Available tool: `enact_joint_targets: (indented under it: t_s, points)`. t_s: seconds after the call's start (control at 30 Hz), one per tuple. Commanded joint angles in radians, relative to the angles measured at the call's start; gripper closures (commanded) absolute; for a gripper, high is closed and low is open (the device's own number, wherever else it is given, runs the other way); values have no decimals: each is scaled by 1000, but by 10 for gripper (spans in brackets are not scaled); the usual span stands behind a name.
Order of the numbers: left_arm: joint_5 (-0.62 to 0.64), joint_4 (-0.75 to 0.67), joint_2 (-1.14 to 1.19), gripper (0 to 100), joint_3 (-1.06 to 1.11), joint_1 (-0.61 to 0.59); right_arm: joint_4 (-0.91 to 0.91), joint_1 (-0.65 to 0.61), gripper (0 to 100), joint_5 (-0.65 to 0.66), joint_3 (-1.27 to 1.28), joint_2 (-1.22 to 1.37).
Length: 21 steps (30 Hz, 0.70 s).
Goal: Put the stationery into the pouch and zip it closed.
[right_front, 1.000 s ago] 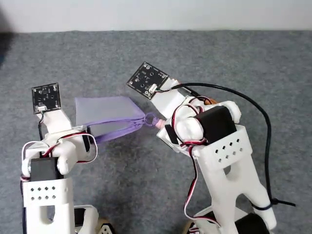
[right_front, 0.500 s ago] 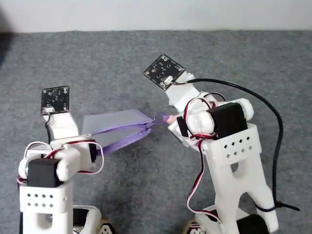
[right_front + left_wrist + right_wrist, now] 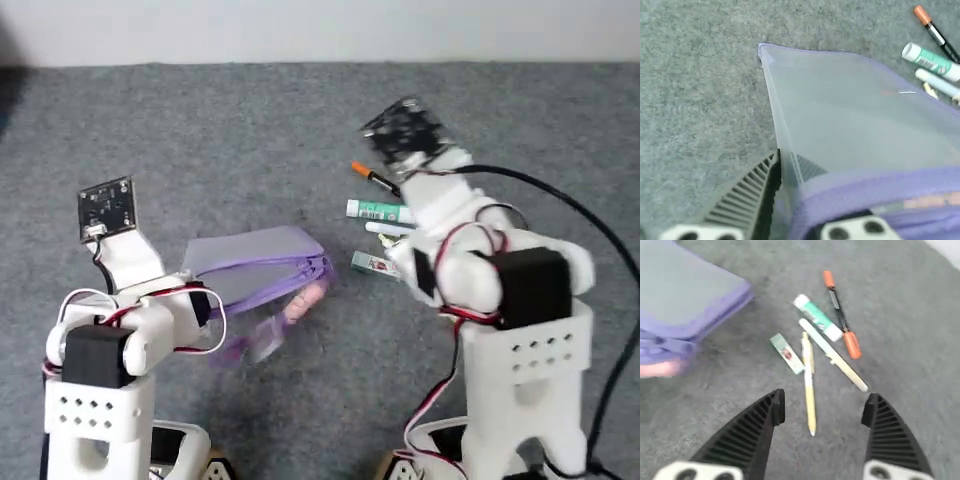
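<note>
One purple pouch [image 3: 255, 262], five loose stationery pieces [image 3: 817, 324] beside it

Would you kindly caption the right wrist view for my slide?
Open right tool hovers over scattered stationery beside the purple pouch.

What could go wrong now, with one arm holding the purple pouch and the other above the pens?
1. The yellow pen, white pen and eraser lie bunched together, so the open right tool may catch two at once or scatter them.
2. The left tool pinches the limp pouch at one edge only; it may slip or sag when something is pushed in.
</note>
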Motion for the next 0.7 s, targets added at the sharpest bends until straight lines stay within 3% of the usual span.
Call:
enact_joint_targets:
  t_s: [0.0,0.27,0.5,0.67]
  points:
    - [26,-28,8,988,-7,-8,42,99,776,14,-2,8]
    - [21,-21,8,988,-7,-89,38,145,779,32,44,275]
    - [21,-21,8,988,-5,-89,-22,56,779,44,43,503]
    - [21,-21,6,988,-5,-95,-88,-30,779,181,43,598]
